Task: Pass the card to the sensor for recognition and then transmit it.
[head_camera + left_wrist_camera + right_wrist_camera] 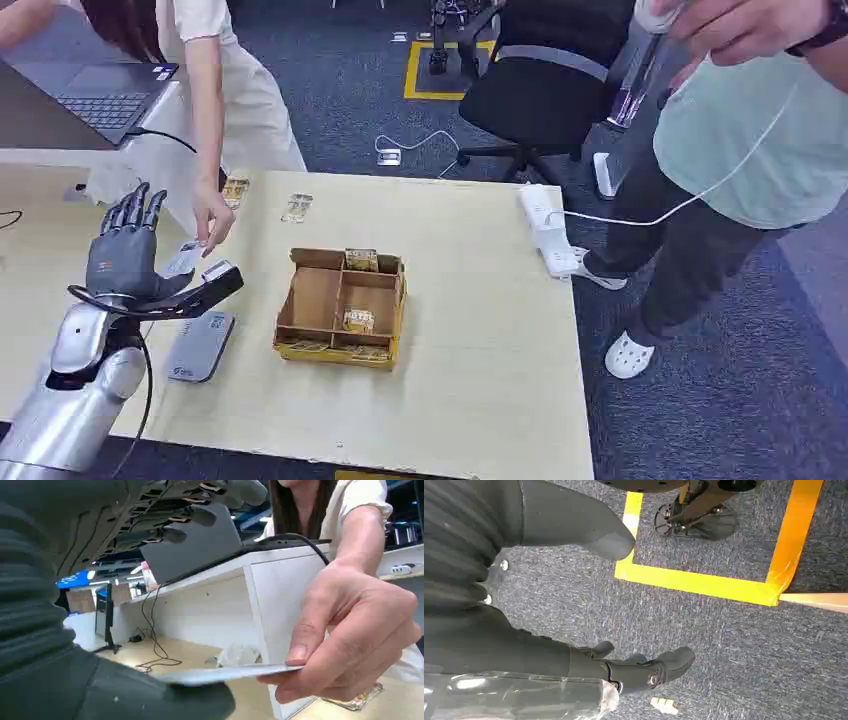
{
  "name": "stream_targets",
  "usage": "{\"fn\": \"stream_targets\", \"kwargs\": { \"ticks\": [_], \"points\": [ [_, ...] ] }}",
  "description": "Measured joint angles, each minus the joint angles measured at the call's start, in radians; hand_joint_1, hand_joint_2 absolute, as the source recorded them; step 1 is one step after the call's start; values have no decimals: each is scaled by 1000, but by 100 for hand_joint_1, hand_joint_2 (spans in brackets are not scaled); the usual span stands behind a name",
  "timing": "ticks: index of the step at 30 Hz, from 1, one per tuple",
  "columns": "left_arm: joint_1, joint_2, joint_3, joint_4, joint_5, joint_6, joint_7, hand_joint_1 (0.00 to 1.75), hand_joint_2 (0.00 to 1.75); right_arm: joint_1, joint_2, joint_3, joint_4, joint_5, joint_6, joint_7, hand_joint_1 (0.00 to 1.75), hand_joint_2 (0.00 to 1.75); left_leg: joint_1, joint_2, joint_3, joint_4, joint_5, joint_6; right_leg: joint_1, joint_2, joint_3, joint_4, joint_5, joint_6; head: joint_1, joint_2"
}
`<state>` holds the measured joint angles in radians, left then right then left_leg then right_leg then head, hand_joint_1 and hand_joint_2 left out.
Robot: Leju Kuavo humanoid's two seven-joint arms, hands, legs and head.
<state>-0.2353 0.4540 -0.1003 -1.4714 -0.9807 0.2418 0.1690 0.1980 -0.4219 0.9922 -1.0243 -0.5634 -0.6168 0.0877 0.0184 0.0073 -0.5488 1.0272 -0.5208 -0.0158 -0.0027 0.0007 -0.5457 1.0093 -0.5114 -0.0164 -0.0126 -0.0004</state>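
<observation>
My left hand (125, 252) is raised over the table's left side, fingers straight up and spread. A pale card (183, 260) lies beside its thumb. In the left wrist view the card (230, 673) rests flat on my thumb (150, 700), while a person's hand (350, 630) pinches its other end; my fingers (200, 510) stay well apart from it. The grey flat sensor pad (200, 346) lies on the table just below my hand. My right hand (624, 667) hangs over the carpet, fingers loosely bent and holding nothing.
A cardboard divider box (312, 300) with small packets stands mid-table. Two packets (297, 207) lie near the far edge. A white power strip (548, 232) sits at the right edge. A laptop (100, 95) is on the desk behind. A second person (740, 150) stands at the right.
</observation>
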Motion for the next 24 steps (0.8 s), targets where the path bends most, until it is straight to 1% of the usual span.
{"fn": "stream_targets", "kwargs": {
  "ticks": [1, 5, 6, 7, 8, 9, 10, 11, 12, 18, 19, 24],
  "points": [
    [-1, 0, 0, 0, 7, -7, 0, 175, 175, 0, 0, 0, 0, 0, 0, -2, 0, 175, 0, 0, 0, 0, 0, 0, 0, 0, 0, 0, 0, 0, 0, 0],
    [-3, 3, -2, 0, 33, -41, -5, 175, 175, -1, 0, 0, 4, 0, 1, -8, 0, 175, 0, 0, 0, 0, 0, 0, 0, 0, 0, 0, 0, 0, 0, 0],
    [-4, 4, -2, 0, 41, -49, -8, 161, 175, -2, 0, 0, 5, -1, 2, -9, 0, 175, 0, 0, 0, 0, 0, 0, 0, 0, 0, 0, 0, 0, 0, 0],
    [-6, 6, -2, 0, 46, -53, -10, 82, 175, -3, 0, 0, 8, -1, 2, -10, 0, 175, 0, 0, 0, 0, 0, 0, 0, 0, 0, 0, 0, 0, 0, 0],
    [-7, 6, -2, 0, 48, -54, -10, 54, 175, -4, 0, 0, 9, -1, 2, -10, 0, 175, 0, 0, 0, 0, 0, 0, 0, 0, 0, 0, 0, 0, 0, 0],
    [-7, 6, -2, 0, 49, -53, -10, 91, 175, -5, 0, 0, 11, -1, 2, -11, 0, 175, 0, 0, 0, 0, 0, 0, 0, 0, 0, 0, 0, 0, 0, 0],
    [-8, 6, -2, 0, 49, -52, -10, 150, 175, -5, 0, 0, 12, -1, 2, -11, 0, 175, 0, 0, 0, 0, 0, 0, 0, 0, 0, 0, 0, 0, 0, 0],
    [-8, 6, -2, 0, 48, -51, -9, 150, 175, -5, 0, 0, 13, 0, 2, -11, 0, 175, 0, 0, 0, 0, 0, 0, 0, 0, 0, 0, 0, 0, 0, 0],
    [-8, 6, -2, 0, 48, -51, -7, 166, 175, -6, 0, 0, 14, 0, 1, -11, 0, 175, 0, 0, 0, 0, 0, 0, 0, 0, 0, 0, 0, 0, 0, 0],
    [-11, 5, -3, 0, 48, -49, -6, 168, 175, -6, 0, 0, 18, 2, 0, -10, 0, 175, 0, 0, 0, 0, 0, 0, 0, 0, 0, 0, 0, 0, 0, 0],
    [-12, 5, -3, 0, 48, -49, -7, 175, 175, -6, 0, 0, 18, 2, 0, -10, 0, 175, 0, 0, 0, 0, 0, 0, 0, 0, 0, 0, 0, 0, 0, 0],
    [-12, 5, -3, 0, 47, -49, -7, 175, 175, -6, 0, 0, 18, 5, 0, -7, 0, 175, 0, 0, 0, 0, 0, 0, 0, 0, 0, 0, 0, 0, 0, 0]
  ]
}}
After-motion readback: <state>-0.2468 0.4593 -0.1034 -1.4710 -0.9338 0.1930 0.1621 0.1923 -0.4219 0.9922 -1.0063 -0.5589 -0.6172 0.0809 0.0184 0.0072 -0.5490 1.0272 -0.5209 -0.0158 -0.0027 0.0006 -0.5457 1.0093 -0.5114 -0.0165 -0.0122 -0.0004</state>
